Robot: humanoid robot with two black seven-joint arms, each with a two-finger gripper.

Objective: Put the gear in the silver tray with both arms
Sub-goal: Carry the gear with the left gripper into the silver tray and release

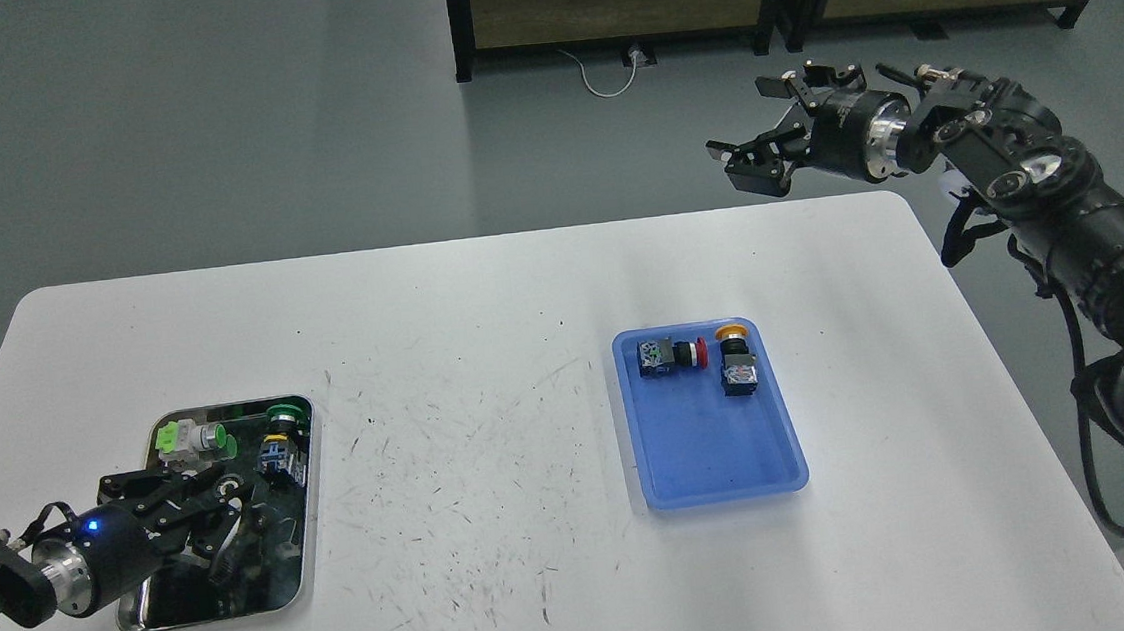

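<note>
We take the white table (485, 362) as our landmark and work down in size from there. Our right arm (1065, 206) reaches in beyond the table's far right corner, raised well above it, and our left arm (2, 590) comes in low at the near left edge.

The blue tray (723, 453) lies on the table's right half; the silver tray (304, 536) lies on its left half, close to the near left edge. We judge the blue one to be the supply and the silver one the goal, set apart so each arm serves its own side.

Our right gripper (760, 154) hangs past the table's far edge with its fingers spread wide and nothing between them, probably parked clear or readying to come down to the blue tray. Our left gripper (200, 499) hovers over the silver tray; its fingers look parted and seem to carry nothing, though the tray's mirror bottom confuses the outline.

Two pieces already sit at the far end of the silver tray: a pale green-and-white switch (193, 440) and a green-capped button (283, 440). Two remain at the far end of the blue tray: a red-capped button (671, 356) lying on its side and a yellow-capped button (737, 360) just beside it. So we reckon the job about half done.
</note>
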